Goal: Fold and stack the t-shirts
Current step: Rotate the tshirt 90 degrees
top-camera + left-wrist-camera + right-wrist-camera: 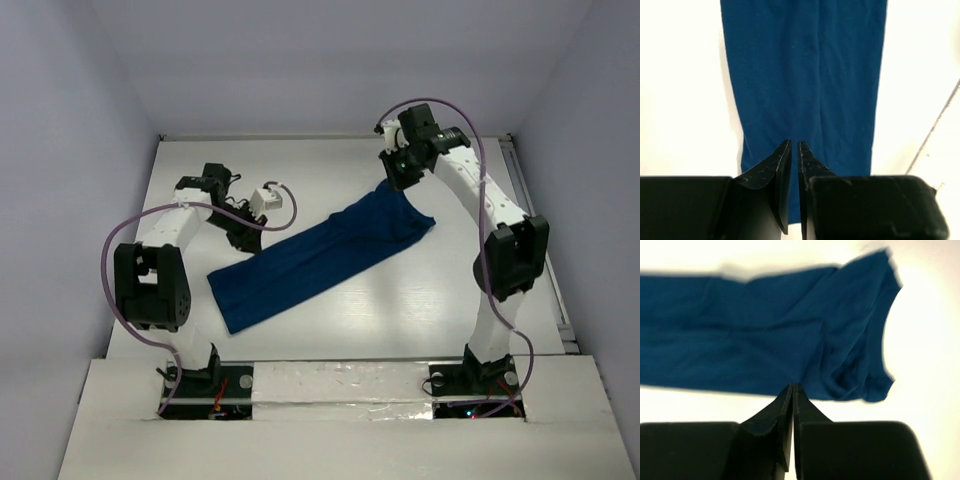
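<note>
The white flat table [330, 330] carries 1 dark navy-blue cloth t-shirt [320, 260]. It is folded lengthwise into a long strip and lies diagonally, with its narrower end near the left arm and its sleeve end at the far right. Only plain blue shows, no print.

The left gripper [794, 145] hangs over the narrower end. Its 2 fingers are almost together, with only a thin slit between them and no cloth in it. The right gripper [792, 386] has its fingers pressed together just at the edge of the sleeve end. I cannot tell whether a fold is nipped there.

I judge that the cross fold is the next step. If the right fingers catch only 1 layer, lifting would pull the lengthwise fold open. If the left fingers come down closed, they would push the cloth into wrinkles and not grasp it.

The top view alone shows the whole strip and both arms, but the wrists hide the fingertips. The left wrist view shows the slit and the smooth cloth. The right wrist view, which is blurred, shows creases gathered beside the sleeve.
</note>
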Controlling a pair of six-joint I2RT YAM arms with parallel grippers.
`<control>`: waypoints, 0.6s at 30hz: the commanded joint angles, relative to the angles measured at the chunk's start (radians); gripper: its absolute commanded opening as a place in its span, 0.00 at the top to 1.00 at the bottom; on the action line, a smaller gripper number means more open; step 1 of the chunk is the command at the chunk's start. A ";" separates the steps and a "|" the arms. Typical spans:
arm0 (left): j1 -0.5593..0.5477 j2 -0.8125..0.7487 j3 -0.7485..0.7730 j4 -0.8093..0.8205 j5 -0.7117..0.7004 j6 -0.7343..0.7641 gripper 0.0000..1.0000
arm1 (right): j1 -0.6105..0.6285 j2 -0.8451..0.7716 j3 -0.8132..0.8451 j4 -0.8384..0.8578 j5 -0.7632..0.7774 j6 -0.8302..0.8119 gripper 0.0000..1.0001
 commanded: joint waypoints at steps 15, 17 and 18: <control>-0.030 0.117 -0.176 0.208 -0.181 -0.060 1.00 | 0.043 0.111 -0.246 0.055 -0.111 -0.043 1.00; -0.030 0.124 -0.178 0.206 -0.187 -0.063 1.00 | 0.043 0.134 -0.243 0.056 -0.102 -0.037 1.00; -0.030 0.124 -0.179 0.205 -0.185 -0.060 1.00 | 0.043 0.142 -0.242 0.058 -0.099 -0.037 1.00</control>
